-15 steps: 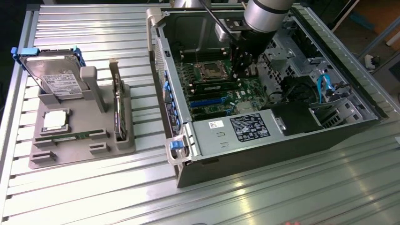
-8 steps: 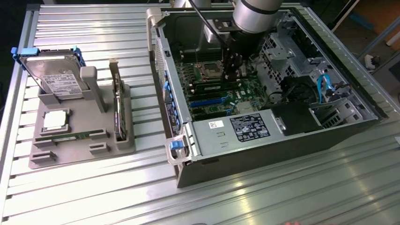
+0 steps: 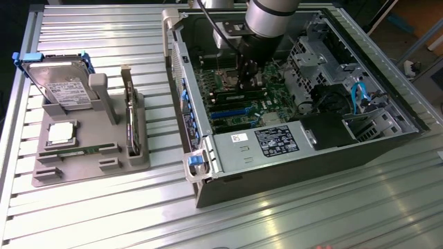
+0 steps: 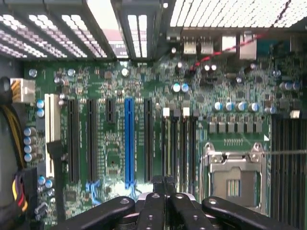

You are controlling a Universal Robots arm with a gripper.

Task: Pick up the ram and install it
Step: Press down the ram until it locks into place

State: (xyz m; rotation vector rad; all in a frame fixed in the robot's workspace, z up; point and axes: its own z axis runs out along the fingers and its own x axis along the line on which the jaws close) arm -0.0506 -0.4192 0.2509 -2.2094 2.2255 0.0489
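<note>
One clenched gripper [image 4: 164, 199] is hovering over the memory slots [image 4: 178, 143] inside the computer case [image 3: 291, 176].
Nothing is showing between the jaws, while the ram [image 3: 66, 151] appears to be lying as a green strip along the tray [image 3: 90, 168], well apart from the case. Seating it well is probably going to mean lining the stick up with one slot and pressing evenly. Labels on the hard drive [image 3: 62, 88] and power supply [image 3: 275, 141] are proving too small to read.

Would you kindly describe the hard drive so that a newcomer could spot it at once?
Start at the grey holder, at the exterior view's left of the open computer case. The hard drive leans at its far end, the only silver box with a white label and blue bracket.
</note>
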